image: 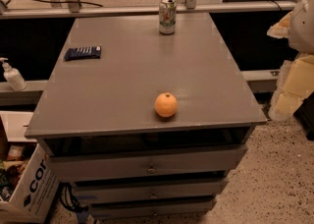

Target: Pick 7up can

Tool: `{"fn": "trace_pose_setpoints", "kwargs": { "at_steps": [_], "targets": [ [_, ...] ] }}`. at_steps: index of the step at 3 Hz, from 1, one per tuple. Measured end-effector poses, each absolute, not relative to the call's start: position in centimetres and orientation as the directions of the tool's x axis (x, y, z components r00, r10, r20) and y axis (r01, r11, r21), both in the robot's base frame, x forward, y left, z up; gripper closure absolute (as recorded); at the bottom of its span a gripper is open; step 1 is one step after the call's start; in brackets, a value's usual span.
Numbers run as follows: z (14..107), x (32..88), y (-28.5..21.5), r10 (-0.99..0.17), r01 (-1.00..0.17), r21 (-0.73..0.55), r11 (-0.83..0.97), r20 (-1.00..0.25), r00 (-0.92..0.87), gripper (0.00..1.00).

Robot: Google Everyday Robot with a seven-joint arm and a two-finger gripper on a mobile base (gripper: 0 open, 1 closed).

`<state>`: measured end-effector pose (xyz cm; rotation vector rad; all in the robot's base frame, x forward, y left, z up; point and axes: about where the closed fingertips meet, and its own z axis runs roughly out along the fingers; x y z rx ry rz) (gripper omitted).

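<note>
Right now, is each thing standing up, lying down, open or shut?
7up can: upright, far edge of the table.
Orange: resting near the front edge.
Blue packet: lying flat, left side.
Pump bottle: upright, beside the table.
Drawers: look shut.
Claw: right edge, away from the can.

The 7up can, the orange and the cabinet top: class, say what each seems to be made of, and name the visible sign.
7up can: likely thin metal, with a silvery rim and a printed pale label.
Orange: fruit, with a dull orange peel.
Cabinet top: smooth grey coated surface with a soft sheen; wood or metal, unclear.
The gripper is partly in view.
</note>
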<state>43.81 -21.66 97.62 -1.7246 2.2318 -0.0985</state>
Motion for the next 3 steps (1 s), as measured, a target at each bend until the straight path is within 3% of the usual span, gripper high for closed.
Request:
{"fn": "trace_pose_setpoints", "kwargs": {
  "at_steps": [3],
  "targets": [
    [94.5,47.9,-21.5,-0.926,-0.922,-0.245,0.3,-0.305,-0.221,0.0]
  ]
}}
